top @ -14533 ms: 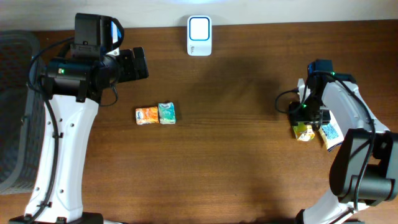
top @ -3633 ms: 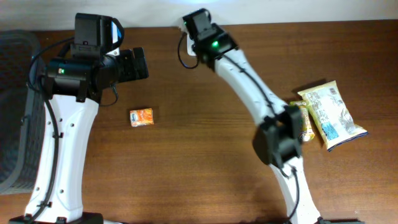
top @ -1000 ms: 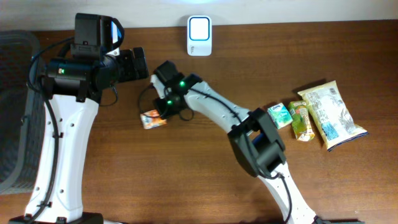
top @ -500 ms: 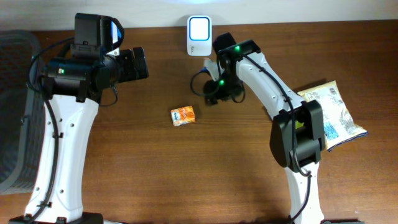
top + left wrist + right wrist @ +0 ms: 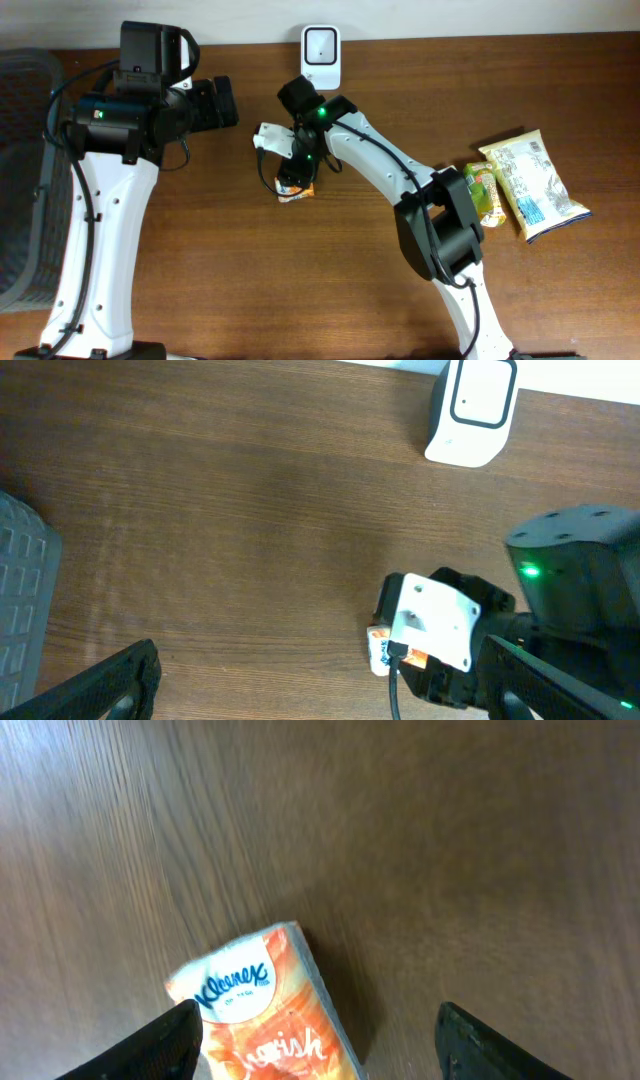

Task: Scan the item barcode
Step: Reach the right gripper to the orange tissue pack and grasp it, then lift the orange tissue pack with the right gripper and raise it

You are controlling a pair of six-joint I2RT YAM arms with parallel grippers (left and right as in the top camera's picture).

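A grey mesh basket (image 5: 25, 200) stands at the left edge of the wooden counter (image 5: 300, 280); its inside is too dim to make out.

The item is a small pocket pack of Kleenex tissues (image 5: 265, 1020). It is orange, with a white oval bearing the blue brand name, and more white lettering below that runs out of frame. It lies flat on the counter near the middle, in front of the white barcode scanner (image 5: 321, 45) that stands at the far edge, and well apart from it.

The right pincer (image 5: 318, 1020) hangs directly over the pack with its fingers (image 5: 170, 1040) spread wide. The pack sits between them, closer to one finger and not clamped. The left pincer (image 5: 320, 660) is also spread wide, above bare wood and holding nothing.

At the right end of the counter lie a green packet (image 5: 483, 193) and a larger yellowish bag (image 5: 535, 185), side by side.
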